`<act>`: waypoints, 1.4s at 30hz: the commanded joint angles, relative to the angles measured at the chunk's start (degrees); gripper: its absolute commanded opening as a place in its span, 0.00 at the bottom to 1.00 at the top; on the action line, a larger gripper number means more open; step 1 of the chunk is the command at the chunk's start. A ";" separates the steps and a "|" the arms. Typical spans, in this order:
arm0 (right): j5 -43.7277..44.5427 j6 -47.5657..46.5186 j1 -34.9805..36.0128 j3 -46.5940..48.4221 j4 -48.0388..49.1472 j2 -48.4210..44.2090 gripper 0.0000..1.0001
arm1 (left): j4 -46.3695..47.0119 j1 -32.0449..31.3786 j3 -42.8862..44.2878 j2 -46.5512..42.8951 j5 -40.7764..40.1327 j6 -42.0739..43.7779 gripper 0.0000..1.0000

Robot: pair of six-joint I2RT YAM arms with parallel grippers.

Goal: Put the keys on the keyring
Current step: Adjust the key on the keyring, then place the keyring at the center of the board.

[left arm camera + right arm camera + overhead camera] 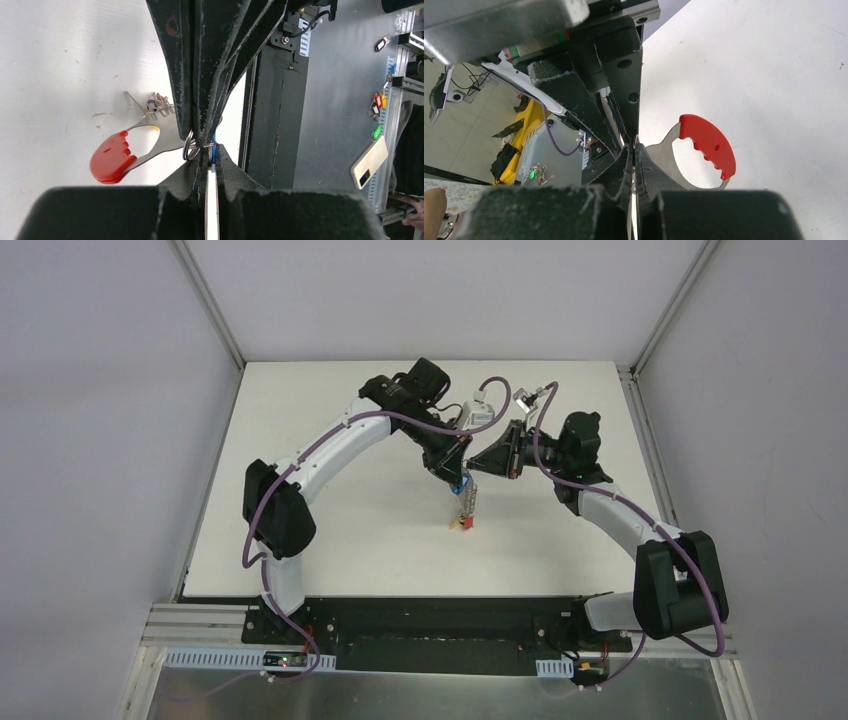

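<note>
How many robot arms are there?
2. The left arm reaches in from the left side of the table, the right arm from the right. They meet near the middle, by the keyring. None seems hidden.

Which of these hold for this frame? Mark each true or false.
1. The left gripper and right gripper meet over the middle of the table. True.
2. The right gripper is wide open. False: it is shut on the grey half of the keyring.
3. The keyring's red half is pinched between fingers. False: it sticks out free.
4. A small metal ring sits at the fingertips. True.
5. The left gripper is wide open. False: it looks shut on a blue tag.
</note>
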 commanded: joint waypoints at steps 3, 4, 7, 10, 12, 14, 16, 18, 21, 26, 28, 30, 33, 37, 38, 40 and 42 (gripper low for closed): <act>-1.19 -3.18 0.42 1.64 -0.30 -2.43 0.00 | -1.00 1.07 2.32 -2.92 2.57 1.43 0.00; -1.19 -3.49 0.35 1.69 -0.65 -2.43 0.00 | -1.18 1.18 2.31 -3.09 2.59 1.49 0.00; -1.33 -3.85 0.06 1.71 -0.94 -2.48 0.00 | -1.40 1.77 2.21 -3.45 2.53 1.61 0.00; -1.49 -3.85 -0.03 1.72 -1.02 -2.48 0.00 | -2.03 2.31 2.41 -3.64 2.39 1.84 0.00; -1.67 -4.05 -0.17 1.75 -1.05 -2.35 0.00 | -2.58 2.58 2.62 -3.75 2.42 2.10 0.00; -1.99 -4.75 -0.49 1.90 -1.52 -2.35 0.00 | -3.41 2.79 2.94 -3.89 2.42 2.50 0.00; -2.39 -5.82 -0.74 2.10 -2.60 -2.29 0.00 | -4.52 3.03 3.46 -3.94 2.42 3.08 0.00; -2.77 -7.36 -1.08 2.38 -4.09 -2.38 0.00 | -6.55 3.08 4.52 -3.73 2.50 4.13 0.00; -3.11 -10.58 -1.21 2.97 -7.06 -2.21 0.00 | -9.09 3.16 5.93 -3.29 2.21 5.51 0.00; -2.96 -13.05 -1.17 3.45 -9.81 -1.35 0.00 | -10.71 3.23 7.36 -2.07 0.11 5.89 0.00; -2.83 -12.87 -1.18 3.22 -9.75 -0.92 0.07 | -10.60 3.56 7.29 -1.79 -0.49 5.44 0.00; -2.61 -12.73 -1.18 3.15 -9.78 -0.72 0.16 | -10.69 4.04 6.92 -1.66 -0.88 4.91 0.00; -2.09 -12.73 -1.28 3.04 -9.80 -0.96 0.25 | -10.76 4.97 5.02 -2.19 -2.64 4.80 0.00; -1.75 -12.60 -2.10 3.11 -9.80 -1.46 0.34 | -12.44 6.40 1.78 -2.90 -5.54 6.88 0.00; -1.75 -12.49 -2.47 3.12 -9.80 -1.57 0.35 | -13.44 6.76 1.07 -2.84 -6.27 7.59 0.00; -1.64 -12.23 -3.27 3.08 -9.80 -1.88 0.36 | -15.91 7.51 -0.48 -2.72 -7.86 9.38 0.00; -1.28 -12.16 -3.93 2.88 -9.78 -2.14 0.38 | -17.09 8.16 -2.54 -2.63 -10.74 10.28 0.00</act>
